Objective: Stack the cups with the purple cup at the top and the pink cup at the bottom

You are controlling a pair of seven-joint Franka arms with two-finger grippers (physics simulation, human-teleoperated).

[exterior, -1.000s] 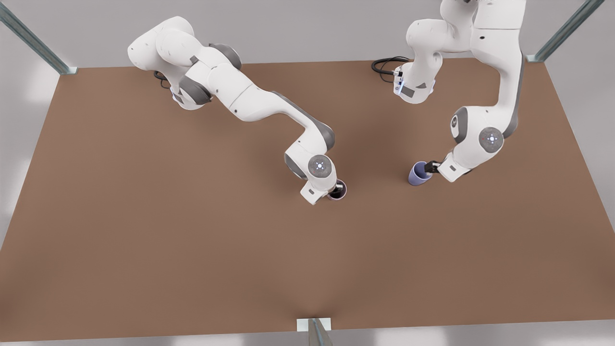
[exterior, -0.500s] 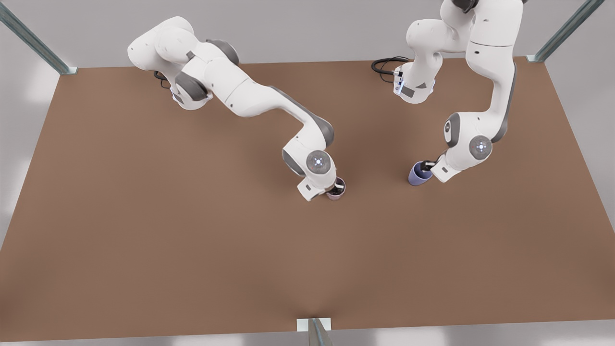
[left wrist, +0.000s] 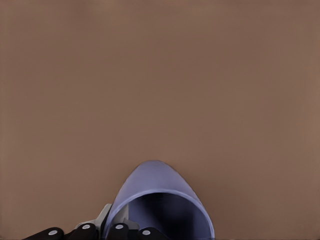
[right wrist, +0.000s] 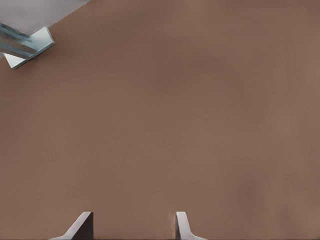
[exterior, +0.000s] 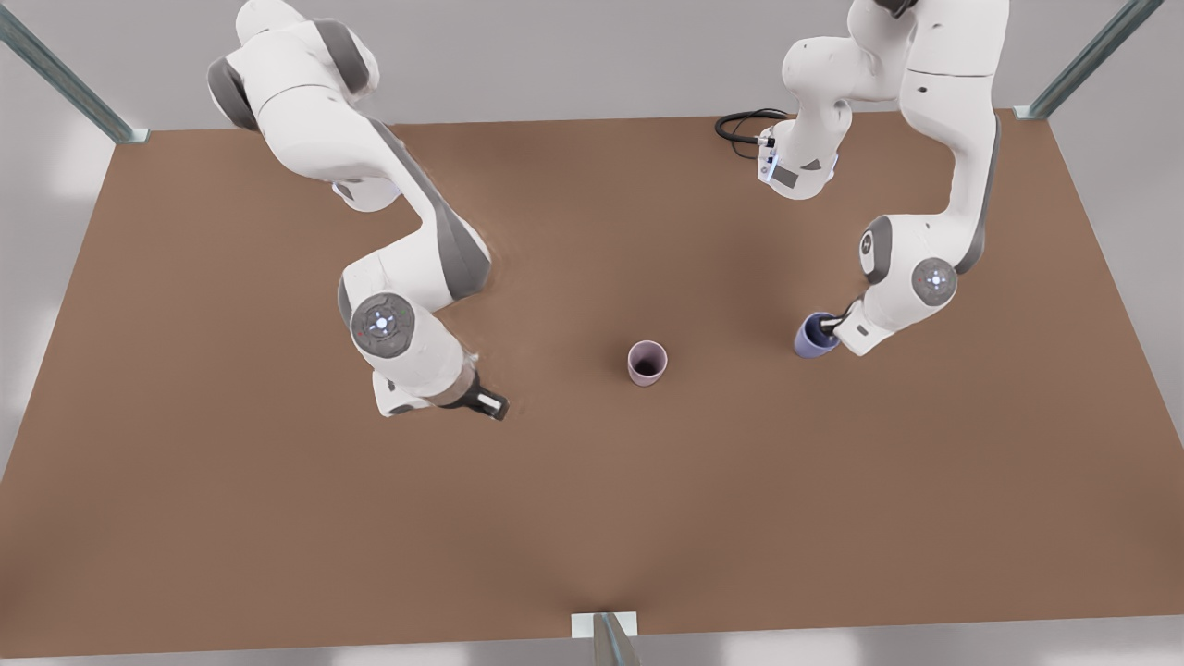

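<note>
Brown matte bench point(exterior: 277, 518), pale grey surround. Metal frame posts point(exterior: 65, 79) meet its two far corners; a third post's bracket point(exterior: 604, 626) sits mid near edge. Black cable loop point(exterior: 745, 125), possibly a hose, by far edge.

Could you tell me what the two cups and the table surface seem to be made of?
The pink cup and the purple cup, held by the left pincer, look like matte plastic or glazeless ceramic: even colour, no glints. I cannot tell which. The table looks like plain brown board, flat, without visible grain. The right pincer is open.
</note>
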